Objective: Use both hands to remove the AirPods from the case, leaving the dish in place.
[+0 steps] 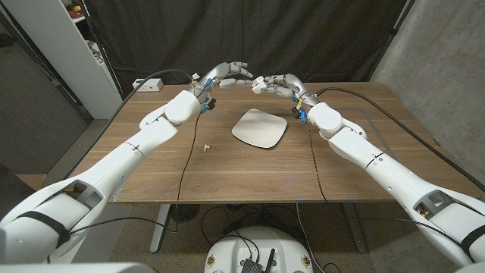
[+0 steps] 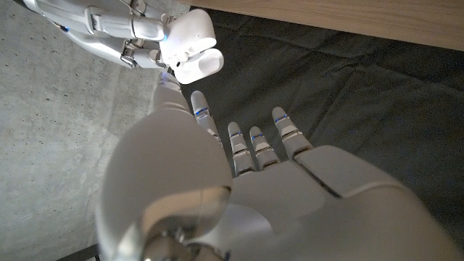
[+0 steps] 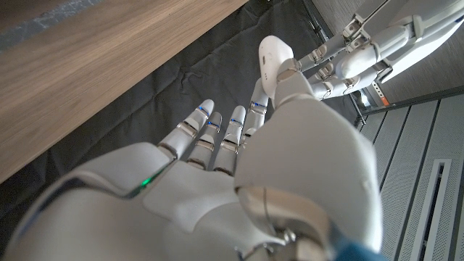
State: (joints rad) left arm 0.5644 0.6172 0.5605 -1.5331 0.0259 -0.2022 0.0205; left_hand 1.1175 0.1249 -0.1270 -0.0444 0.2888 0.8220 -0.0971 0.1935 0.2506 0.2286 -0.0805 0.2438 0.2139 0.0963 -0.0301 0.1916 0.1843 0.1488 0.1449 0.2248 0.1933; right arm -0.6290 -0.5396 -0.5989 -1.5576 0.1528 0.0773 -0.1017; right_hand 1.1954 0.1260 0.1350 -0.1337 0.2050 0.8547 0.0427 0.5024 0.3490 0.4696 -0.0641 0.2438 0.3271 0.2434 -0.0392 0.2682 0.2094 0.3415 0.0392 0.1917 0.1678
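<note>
White AirPods case [image 2: 190,45], lid open, sits in the upper middle of the head frame, held up in the air above the far edge of the surface [image 1: 151,163]. Right hand [image 1: 277,84] grips it; in the left wrist view its fingers [image 2: 138,32] wrap the case body, lid hinged apart from the base. Left hand [image 1: 227,73] is right against it from the other side, thumb tip at the case opening, remaining fingers spread. Cannot tell whether that thumb is pinching anything. Right wrist view shows the case [image 3: 274,59] edge-on just past its own thumb, the left hand's fingers [image 3: 362,61] beyond it.

White dish [image 1: 259,128] lies at centre frame on the wood, below and near the two hands, nothing on it that I can see. Small white object [image 1: 206,147], possibly an earbud, too small to confirm, lies on the surface left of the dish, apart from it.
</note>
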